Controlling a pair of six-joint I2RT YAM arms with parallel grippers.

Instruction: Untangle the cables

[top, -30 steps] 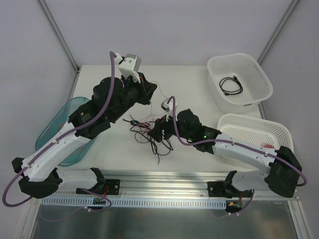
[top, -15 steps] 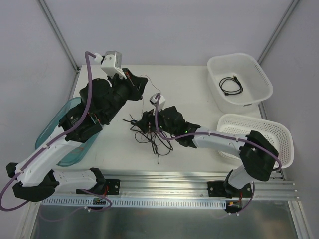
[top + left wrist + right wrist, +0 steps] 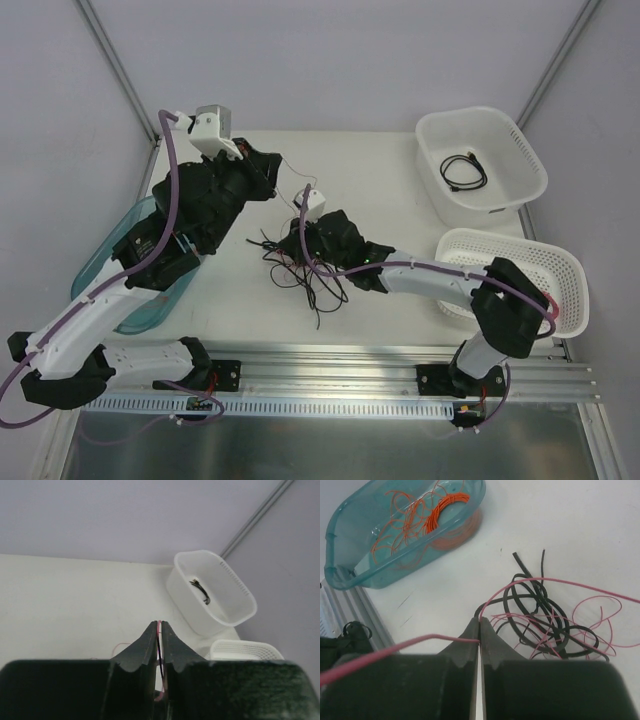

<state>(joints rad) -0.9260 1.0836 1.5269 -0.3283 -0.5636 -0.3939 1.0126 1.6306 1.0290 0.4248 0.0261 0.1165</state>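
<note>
The cables lie as a loose tangle of thin black and red wires on the white table between the two arms; the right wrist view shows the cables just beyond my fingers. My left gripper hovers above and to the left of the tangle. In its own view the left gripper is shut on a thin red and a thin black wire. My right gripper sits low at the tangle's upper edge. The right gripper is shut on a red wire that runs off to the left.
A teal bin with orange wire stands at the left edge, seen too as the bin. A white tub at the back right holds a black cable. A white lattice basket stands at the right.
The right gripper moved left to the tangle and shut on a red wire. The left arm drew back to the left with its wires.
</note>
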